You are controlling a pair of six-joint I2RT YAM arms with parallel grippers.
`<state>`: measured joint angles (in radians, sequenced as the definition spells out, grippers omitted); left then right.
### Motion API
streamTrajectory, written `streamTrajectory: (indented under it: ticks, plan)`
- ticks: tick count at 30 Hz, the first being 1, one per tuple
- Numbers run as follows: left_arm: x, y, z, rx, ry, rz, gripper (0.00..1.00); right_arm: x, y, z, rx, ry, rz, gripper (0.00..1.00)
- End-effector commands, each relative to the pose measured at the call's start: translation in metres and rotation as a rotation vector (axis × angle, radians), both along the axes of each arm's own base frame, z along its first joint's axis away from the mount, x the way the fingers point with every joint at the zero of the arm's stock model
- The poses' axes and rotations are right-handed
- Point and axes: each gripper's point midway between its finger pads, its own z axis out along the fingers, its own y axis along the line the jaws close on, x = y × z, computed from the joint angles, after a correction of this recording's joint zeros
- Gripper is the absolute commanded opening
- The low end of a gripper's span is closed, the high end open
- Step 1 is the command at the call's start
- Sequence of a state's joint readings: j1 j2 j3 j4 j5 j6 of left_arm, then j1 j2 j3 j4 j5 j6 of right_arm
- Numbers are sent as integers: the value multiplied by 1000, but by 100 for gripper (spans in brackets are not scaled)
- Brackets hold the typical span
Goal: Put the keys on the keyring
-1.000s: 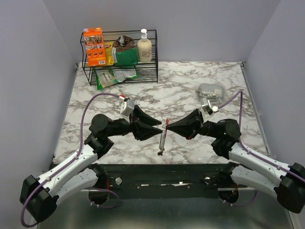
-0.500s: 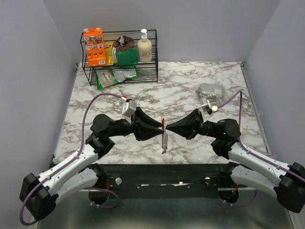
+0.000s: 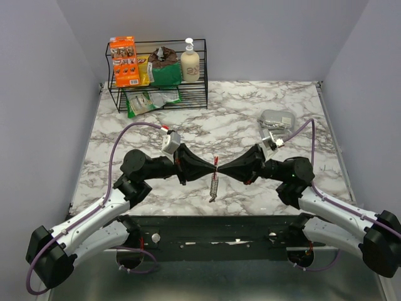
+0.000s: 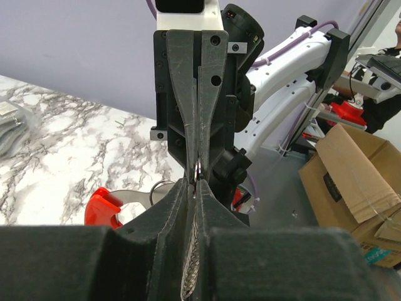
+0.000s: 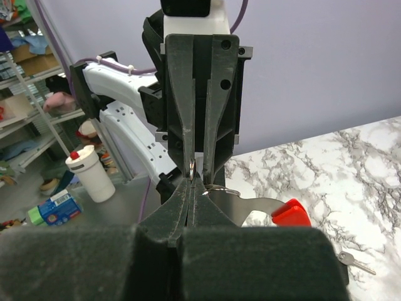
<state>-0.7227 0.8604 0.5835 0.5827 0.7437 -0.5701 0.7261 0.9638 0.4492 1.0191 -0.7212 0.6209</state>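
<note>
The keyring (image 3: 214, 183), red at the top with a gray ridged side, hangs on edge between the two grippers, which meet tip to tip above the table's front middle. My left gripper (image 3: 212, 168) is shut on the gray ridged side (image 4: 193, 251). My right gripper (image 3: 220, 168) is shut on the small wire loop (image 5: 192, 166) at the keyring's end. The flat silver part (image 5: 250, 210) and red end (image 5: 291, 213) stick out sideways, and also show in the left wrist view (image 4: 100, 207). One small silver key (image 5: 354, 263) lies on the marble below.
A black wire rack (image 3: 156, 94) with an orange box, green packets and a soap bottle stands at the back left. A gray pouch (image 3: 277, 119) lies at the back right. The table's near edge (image 3: 213, 216) runs just below the grippers.
My left gripper has moved right until its tips meet the right gripper's at the keyring's top. The keyring's lower end has risen slightly.
</note>
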Motion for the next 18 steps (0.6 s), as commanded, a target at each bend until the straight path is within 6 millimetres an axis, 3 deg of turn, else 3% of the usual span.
streamTrajectory:
  ticks: [1, 4, 12, 18]
  plan:
    - [1, 1, 21, -43, -52, 22, 11, -6, -3, 7, 35, -35, 21, 1]
    - [1, 1, 20, -39, -52, 18, 0, -7, -3, 6, 36, -33, 22, 1]
    - [-6, 2, 22, -46, -79, 4, 0, -5, -2, 6, 38, -25, 21, 1]
    - [-5, 5, 23, -28, -106, 36, 0, -2, -1, 3, 35, -8, 11, 13]
